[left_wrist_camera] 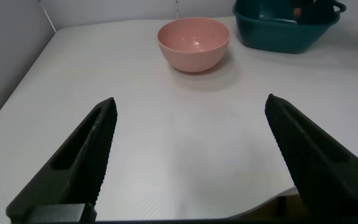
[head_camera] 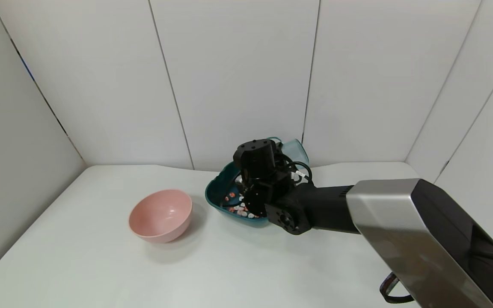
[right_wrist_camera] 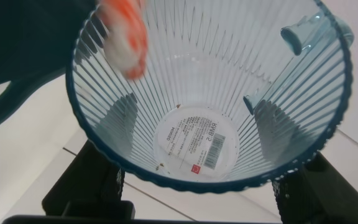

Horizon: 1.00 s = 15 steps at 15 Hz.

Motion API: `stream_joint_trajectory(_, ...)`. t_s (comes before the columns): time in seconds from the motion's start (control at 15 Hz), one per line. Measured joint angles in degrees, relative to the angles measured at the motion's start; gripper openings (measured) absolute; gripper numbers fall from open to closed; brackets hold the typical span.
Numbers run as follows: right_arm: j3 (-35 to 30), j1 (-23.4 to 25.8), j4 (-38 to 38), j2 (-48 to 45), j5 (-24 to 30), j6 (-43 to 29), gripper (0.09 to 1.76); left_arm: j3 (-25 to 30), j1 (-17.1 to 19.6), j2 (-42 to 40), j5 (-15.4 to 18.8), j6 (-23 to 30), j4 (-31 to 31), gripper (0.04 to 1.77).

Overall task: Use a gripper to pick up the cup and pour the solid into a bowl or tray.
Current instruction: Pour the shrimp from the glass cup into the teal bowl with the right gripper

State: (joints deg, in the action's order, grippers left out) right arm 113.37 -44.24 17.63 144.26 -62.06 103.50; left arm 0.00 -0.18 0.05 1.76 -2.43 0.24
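The white surface stretches wide before the robot, boxed in by pale wall panels at the back and sides; across it from the robot's right reaches the right arm, its silver-grey housing large in the head view and its black forearm running toward the far middle of the surface; at the arm's end the right gripper hangs over the dark teal dish, pinching the cup between its two fingers, which in the right wrist view press against the cup's ribbed outer wall on opposite sides; the dish sits on the surface at the far middle, near the back wall, its near-right part hidden by the gripper and wrist; to the robot's left of the dish, apart from it, stands the round pink bowl, upright and with nothing in it; the left gripper hovers low over the near part of the surface with its fingers spread wide, well apart from both vessels; the pale-blue transparent cup is tipped over, its mouth turned toward the dish, and the right wrist view looks straight into it, showing a label on its base and its handle at one side; inside the dish lie the small white and orange-red pieces, scattered on its floor; one blurred orange-and-white piece shows at the cup's rim.
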Motion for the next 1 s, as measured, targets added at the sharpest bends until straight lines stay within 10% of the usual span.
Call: stream_joint_trajectory(1.0,-0.4,0.0,0.8,-0.6,0.3,1.3,1.32,0.0,0.0,0.0,0.0,0.0,0.0,1.72)
